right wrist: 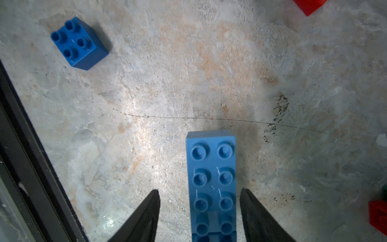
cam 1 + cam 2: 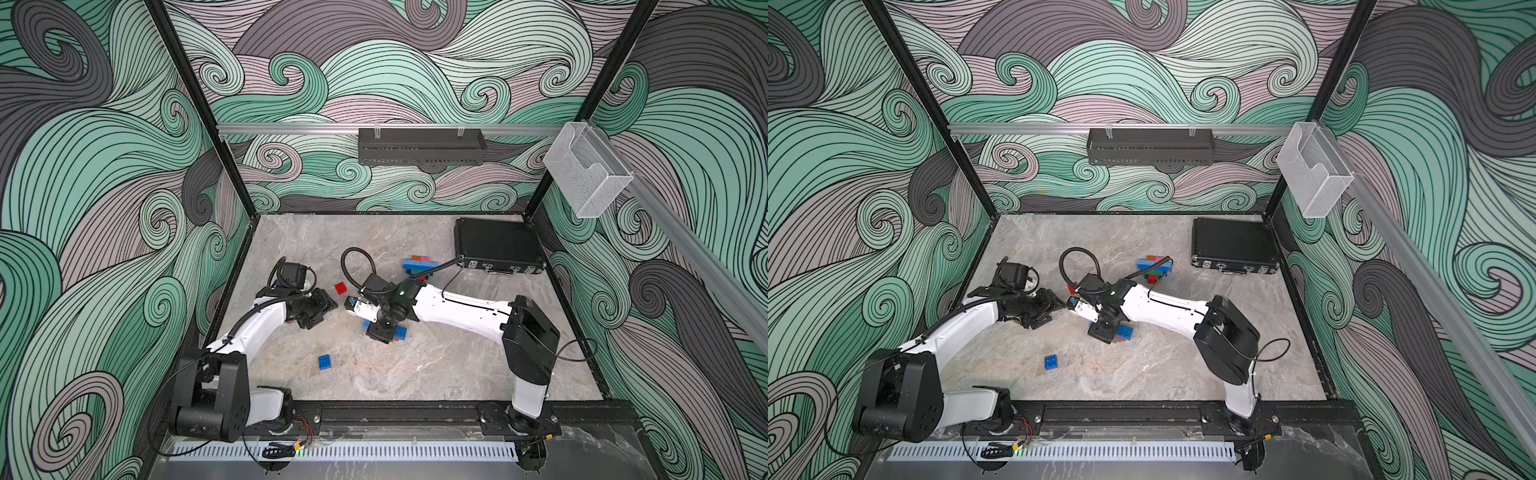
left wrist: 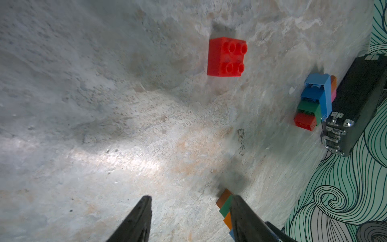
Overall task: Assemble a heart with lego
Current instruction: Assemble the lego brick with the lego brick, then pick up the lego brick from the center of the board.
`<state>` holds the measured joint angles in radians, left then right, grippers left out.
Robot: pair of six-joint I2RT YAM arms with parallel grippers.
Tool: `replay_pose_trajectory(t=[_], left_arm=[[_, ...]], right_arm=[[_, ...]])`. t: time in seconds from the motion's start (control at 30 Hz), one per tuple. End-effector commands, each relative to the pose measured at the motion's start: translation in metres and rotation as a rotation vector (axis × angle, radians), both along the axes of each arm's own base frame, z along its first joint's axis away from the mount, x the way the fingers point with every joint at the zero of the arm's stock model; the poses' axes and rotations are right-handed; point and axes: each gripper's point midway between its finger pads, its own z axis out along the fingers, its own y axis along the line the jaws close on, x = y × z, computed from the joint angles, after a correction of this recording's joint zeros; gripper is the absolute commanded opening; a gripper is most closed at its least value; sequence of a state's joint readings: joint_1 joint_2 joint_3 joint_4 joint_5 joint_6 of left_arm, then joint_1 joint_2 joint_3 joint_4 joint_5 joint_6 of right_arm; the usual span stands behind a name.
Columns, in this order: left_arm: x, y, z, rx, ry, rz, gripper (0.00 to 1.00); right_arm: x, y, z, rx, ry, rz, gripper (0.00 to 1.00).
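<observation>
Treat as partly assembled: a stepped stack (image 2: pixel 419 265) of light blue, dark blue, green and red bricks near the case (image 2: pixel 498 245) on the desk (image 2: pixel 436 374), a second cluster (image 2: pixel 400 332) under the right arm, no heart outline recognisable yet. Right end effector (image 1: pixel 199 190) apart, straddling a long brick (image 1: pixel 211 174) in light blue with no clamp visible; left end effector (image 3: pixel 191 196) apart and empty, aimed toward the red brick (image 3: pixel 226 57). Left to do, by estimate: join stack and cluster, then add the red brick and the loose blue brick (image 1: pixel 78 43).
</observation>
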<state>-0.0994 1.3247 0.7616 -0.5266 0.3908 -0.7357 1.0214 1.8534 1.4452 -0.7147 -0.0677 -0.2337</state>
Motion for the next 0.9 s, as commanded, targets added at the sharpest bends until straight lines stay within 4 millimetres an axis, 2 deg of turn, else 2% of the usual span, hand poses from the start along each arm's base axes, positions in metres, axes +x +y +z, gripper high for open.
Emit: replay_pose_trajectory(t=[0.0, 0.17, 0.3, 0.47, 0.57, 0.73, 0.87], left_arm=[[0.021, 0.004, 0.007, 0.029, -0.031, 0.003, 0.62], [0.042, 0.008, -0.001, 0.139, -0.010, -0.016, 0.61], [0.058, 0.008, -0.008, 0.248, 0.010, -0.072, 0.61], [0.076, -0.002, -0.017, 0.388, 0.014, -0.201, 0.60], [0.079, -0.001, -0.030, 0.461, 0.092, -0.256, 0.59], [0.091, -0.010, -0.039, 0.474, 0.079, -0.276, 0.59], [0.093, -0.006, -0.053, 0.524, 0.148, -0.288, 0.57]], right_arm=[[0.005, 0.000, 0.041, 0.107, -0.001, -0.066, 0.64], [0.007, -0.010, 0.061, 0.170, 0.013, -0.150, 0.65], [0.000, -0.019, 0.065, 0.202, 0.026, -0.186, 0.65], [-0.006, -0.035, 0.059, 0.210, 0.029, -0.218, 0.65], [-0.008, -0.044, 0.056, 0.213, 0.028, -0.229, 0.65], [-0.010, -0.052, 0.056, 0.228, 0.027, -0.233, 0.65], [-0.012, -0.057, 0.055, 0.229, 0.025, -0.231, 0.65]])
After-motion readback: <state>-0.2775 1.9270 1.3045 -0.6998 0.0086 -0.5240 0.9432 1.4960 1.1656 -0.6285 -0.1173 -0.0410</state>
